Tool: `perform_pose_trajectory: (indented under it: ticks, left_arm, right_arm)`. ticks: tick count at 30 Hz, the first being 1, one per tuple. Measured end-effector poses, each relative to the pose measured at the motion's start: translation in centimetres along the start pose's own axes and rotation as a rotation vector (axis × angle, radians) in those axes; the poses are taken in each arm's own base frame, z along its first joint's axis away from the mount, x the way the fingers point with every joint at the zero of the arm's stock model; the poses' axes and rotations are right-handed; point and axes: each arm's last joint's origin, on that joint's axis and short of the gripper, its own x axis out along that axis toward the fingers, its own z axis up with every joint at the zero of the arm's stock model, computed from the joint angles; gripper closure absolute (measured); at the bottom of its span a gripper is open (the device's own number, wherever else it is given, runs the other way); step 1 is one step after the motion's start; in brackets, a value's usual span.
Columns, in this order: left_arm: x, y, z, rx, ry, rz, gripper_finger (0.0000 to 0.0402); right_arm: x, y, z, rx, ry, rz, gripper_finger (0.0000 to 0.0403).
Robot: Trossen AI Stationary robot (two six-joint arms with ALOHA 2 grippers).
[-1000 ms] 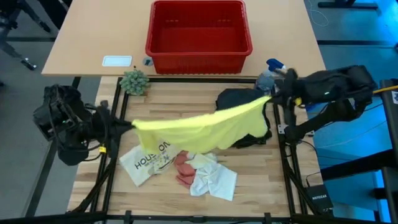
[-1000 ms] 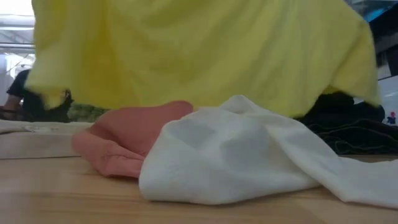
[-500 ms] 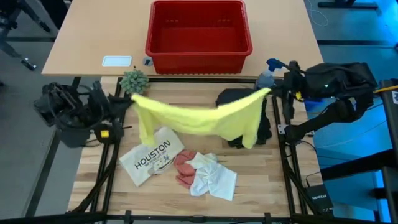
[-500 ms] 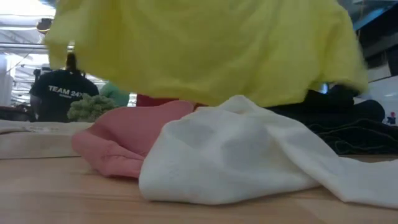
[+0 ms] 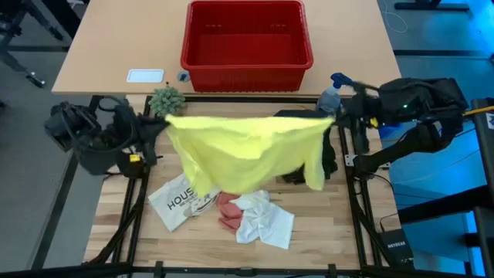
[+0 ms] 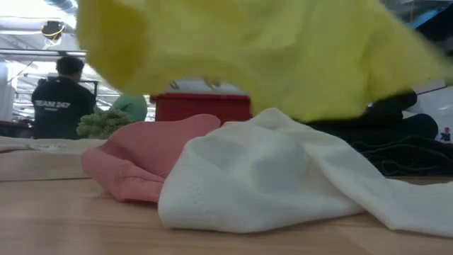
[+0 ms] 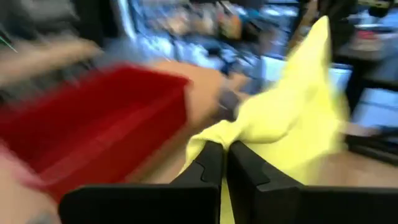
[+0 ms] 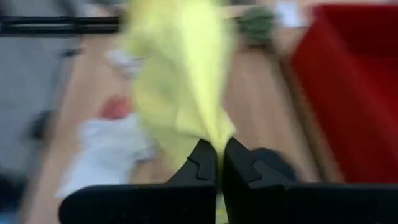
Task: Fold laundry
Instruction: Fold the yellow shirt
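Observation:
The yellow T-shirt (image 5: 247, 154) hangs spread out above the table between my two grippers. My left gripper (image 5: 162, 123) is shut on its left upper corner and my right gripper (image 5: 334, 120) on its right upper corner. In the low view the T-shirt (image 6: 269, 49) hangs clear above the pink cloth (image 6: 141, 159) and the white cloth (image 6: 283, 177), which lie bunched together on the table. The black trousers (image 5: 333, 158) lie heaped at the far right, mostly hidden behind the shirt. My left gripper pinches a bunched upper corner of the T-shirt (image 7: 239, 127) between its two fingers, coming nearly level from the table's left side. The cloth runs away from the fingers toward the other arm and hangs clear of the table. My right gripper pinches the opposite upper corner (image 8: 211, 127), gathered into a point, between its two fingers, slanting down from the table's right side. The upper edge runs nearly straight between the two holds and the rest hangs below.
A red plastic basket (image 5: 245, 42) stands beyond the far edge, with a small green plant (image 5: 166, 100) and a spray bottle (image 5: 333, 89) beside it. The flat white "HOUSTON" item (image 5: 174, 205) lies at the near left. A person (image 6: 62, 99) stands in the room behind.
My left gripper has moved up and toward the table's far edge, still shut on the shirt. The T-shirt, a slanting bunched band a second ago, now has a level upper edge and has spread out into a wide hanging sheet. My right gripper has kept its place.

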Motion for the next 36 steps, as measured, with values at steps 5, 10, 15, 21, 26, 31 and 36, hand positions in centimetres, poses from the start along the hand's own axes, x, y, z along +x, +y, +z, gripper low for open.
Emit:
perform_pose_trajectory:
  ticks: [5, 10, 15, 21, 26, 31, 36]
  left_arm:
    - [0.3, -1.0, -0.6, 0.138, 0.024, -0.001, 0.0401]
    - [0.8, 0.9, -0.3, 0.008, 0.072, 0.026, 0.0401]
    - [0.6, -0.3, -0.8, 0.092, 0.104, -0.024, 0.0401]
    - [-1.5, 3.9, 1.0, -0.052, -0.106, 0.049, 0.0401]
    - [-2.8, 6.1, 1.4, -0.096, -0.132, -0.016, 0.0401]
    - [-2.7, 6.0, 1.3, -0.1, -0.13, -0.013, 0.0401]
    - [-2.5, 4.7, 1.1, -0.123, -0.107, -0.037, 0.0401]
  right_arm:
    - [0.5, 0.3, 0.1, -0.016, 0.019, -0.02, 0.0403]
    - [0.6, -0.5, 0.3, 0.007, 0.013, -0.016, 0.0403]
    - [0.7, -0.2, 0.3, -0.012, 0.02, -0.042, 0.0403]
    - [-1.3, -1.6, 1.2, 0.007, -0.205, -0.154, 0.0403]
    - [-3.1, -1.9, 0.9, 0.016, -0.3, -0.145, 0.0403]
    - [-2.7, -1.7, 0.7, 0.002, -0.257, -0.087, 0.0403]
    - [-0.3, -1.5, 1.3, -0.012, -0.152, -0.072, 0.0403]
